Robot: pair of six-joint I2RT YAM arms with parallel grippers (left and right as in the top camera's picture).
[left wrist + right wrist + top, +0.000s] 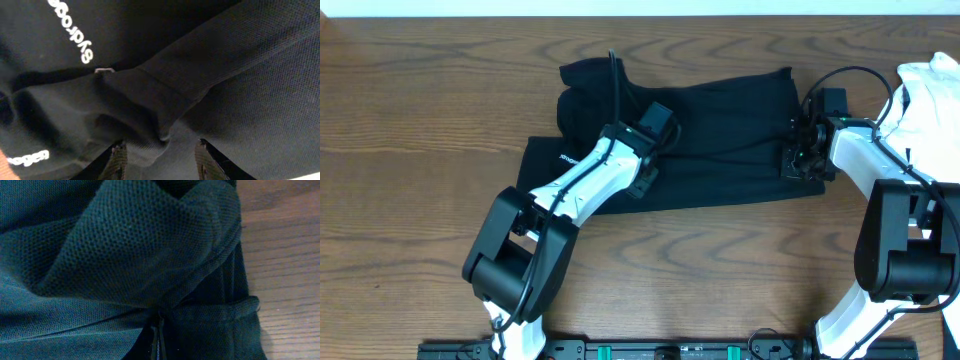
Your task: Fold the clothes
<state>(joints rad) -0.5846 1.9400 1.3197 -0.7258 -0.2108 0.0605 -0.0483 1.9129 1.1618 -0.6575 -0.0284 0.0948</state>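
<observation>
Black T-shirt (720, 140) is spread on wooden table (420, 120) for folding | right gripper (159, 337) is clamped on its edge, likely for lifting | left gripper (161, 155) is held parted over a crease

Overhead view looked straight down on the wooden table (720, 260), taking in both arms and the whole black T-shirt (720, 150). Left wrist view hung very close over the shirt's middle, its fingertips (117, 162) at the lower edge. Right wrist view sat close at the shirt's right edge, beside bare wood.
</observation>
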